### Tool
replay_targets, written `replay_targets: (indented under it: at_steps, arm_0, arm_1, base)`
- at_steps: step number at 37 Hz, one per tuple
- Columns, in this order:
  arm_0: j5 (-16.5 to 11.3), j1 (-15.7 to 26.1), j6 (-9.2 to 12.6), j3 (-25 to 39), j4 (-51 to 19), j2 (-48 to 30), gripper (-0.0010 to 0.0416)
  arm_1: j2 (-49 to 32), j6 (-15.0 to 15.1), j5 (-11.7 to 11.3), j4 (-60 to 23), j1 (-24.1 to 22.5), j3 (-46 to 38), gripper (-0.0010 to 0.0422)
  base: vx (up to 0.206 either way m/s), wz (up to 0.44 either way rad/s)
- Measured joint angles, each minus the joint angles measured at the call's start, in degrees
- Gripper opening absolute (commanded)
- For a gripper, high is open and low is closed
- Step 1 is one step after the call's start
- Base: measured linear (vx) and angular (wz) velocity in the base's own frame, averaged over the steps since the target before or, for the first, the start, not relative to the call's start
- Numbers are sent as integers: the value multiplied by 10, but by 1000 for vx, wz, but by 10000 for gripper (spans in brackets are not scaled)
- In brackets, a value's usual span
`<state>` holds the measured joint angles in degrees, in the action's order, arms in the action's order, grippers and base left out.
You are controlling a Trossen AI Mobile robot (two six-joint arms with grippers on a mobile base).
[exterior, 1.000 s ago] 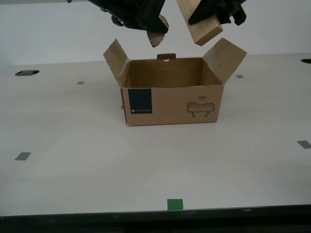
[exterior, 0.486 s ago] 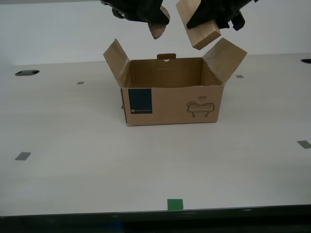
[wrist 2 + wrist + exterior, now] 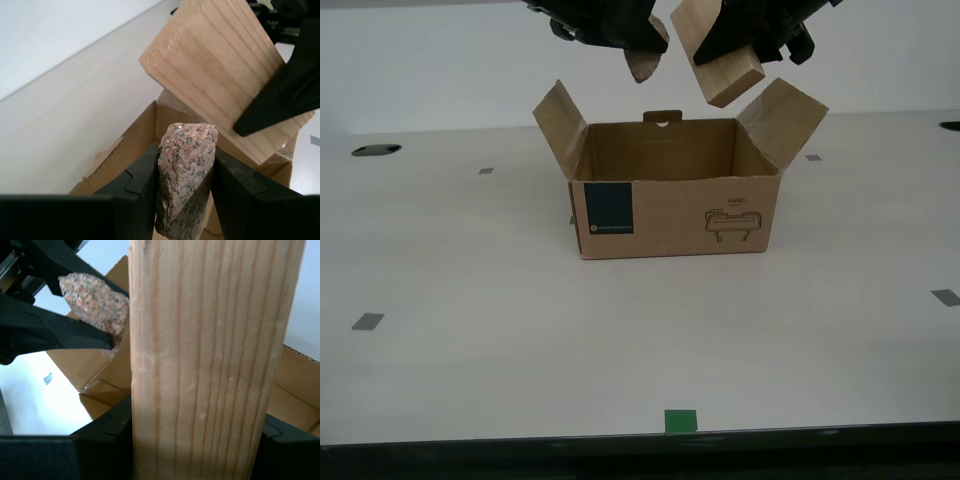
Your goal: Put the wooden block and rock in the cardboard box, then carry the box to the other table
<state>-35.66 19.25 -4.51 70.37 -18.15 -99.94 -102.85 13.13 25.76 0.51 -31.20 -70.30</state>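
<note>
The cardboard box (image 3: 675, 205) stands open on the smooth white tabletop, flaps raised, dark label facing the camera. Above its opening, toward the exterior view's left, my second gripper (image 3: 632, 35) is shut on the rock (image 3: 642, 62), a pink speckled stone (image 3: 185, 175) clamped between both fingers. Beside it, toward the exterior view's right, my first gripper (image 3: 745, 35) is shut on the wooden block (image 3: 715, 55), which hangs tilted over the box. The block (image 3: 210, 365) fills the first wrist view, with the rock (image 3: 95, 300) close beside it. The block (image 3: 220, 75) nearly touches the rock. The other table is out of view.
Grey tape squares (image 3: 367, 321) (image 3: 945, 296) dot the tabletop. A green tape square (image 3: 680, 421) sits at the front edge. A dark round hole (image 3: 375, 150) lies at the exterior view's far left. The white wall stands behind the table.
The rock has risen a little. The wooden block has shifted slightly down and toward the exterior view's left, closer to the rock. The box has not moved.
</note>
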Motion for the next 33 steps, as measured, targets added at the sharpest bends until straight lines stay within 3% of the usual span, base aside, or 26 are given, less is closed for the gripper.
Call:
replay_targets:
  at_steps: [20, 27, 33]
  arm_0:
    - [4, 9, 0, 0, 0, 0, 1]
    - [8, 11, 0, 0, 0, 0, 1]
    - [27, 13, -4, 0, 0, 0, 1]
  arm_1:
    - [0, 1, -2, -40, 1, 2, 0]
    - [0, 1, -40, -41, 1, 2, 0]
    - [0, 1, -43, -43, 1, 2, 0]
  base:
    - [0, 0]
    - [0, 0]
    - [0, 0]
